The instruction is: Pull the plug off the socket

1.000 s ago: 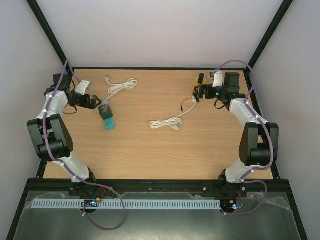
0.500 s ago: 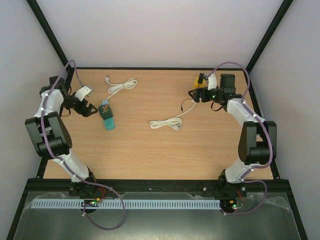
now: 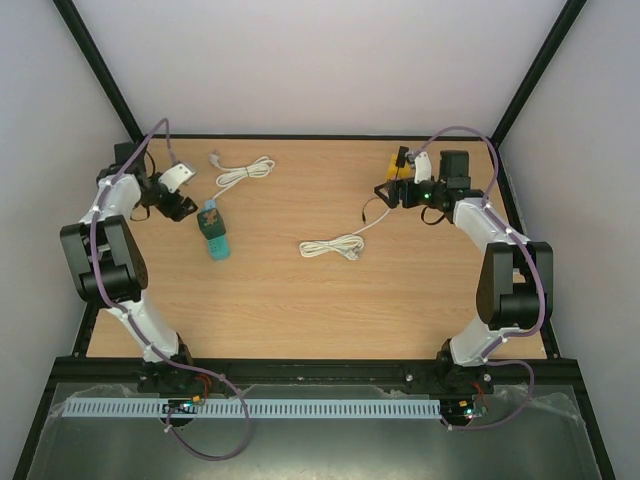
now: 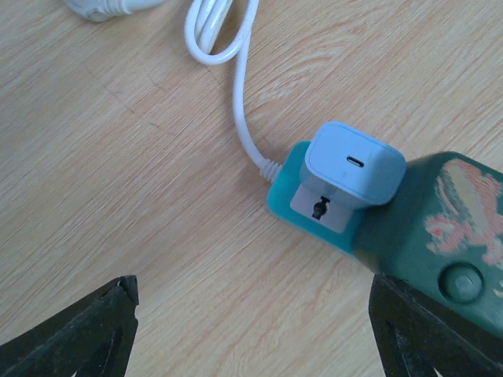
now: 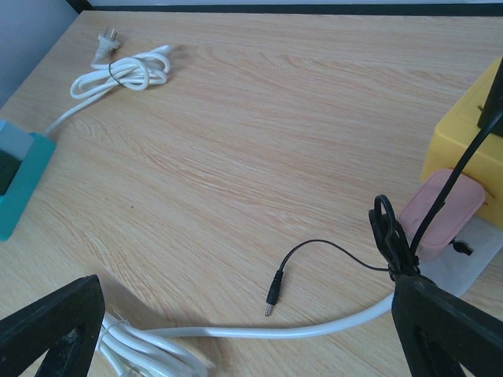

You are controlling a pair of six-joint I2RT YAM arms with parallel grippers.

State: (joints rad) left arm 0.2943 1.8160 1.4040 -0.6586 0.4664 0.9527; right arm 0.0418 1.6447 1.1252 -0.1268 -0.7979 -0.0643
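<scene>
Plug (image 4: pixel 354 165) sits in the socket (image 4: pixel 420 232) at left; coiled cable (image 3: pixel 332 247) lies to its right.

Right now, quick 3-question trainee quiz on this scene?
1. True or false: the grey charger sits plugged into the teal socket block.
2. What colour is the plug in the yellow socket block? A pink, B blue, C green.
3. Fill in: the left gripper and the right gripper are both ____, holding nothing.

Key: 1 true. 2 A, the pink plug. 3 open.
</scene>
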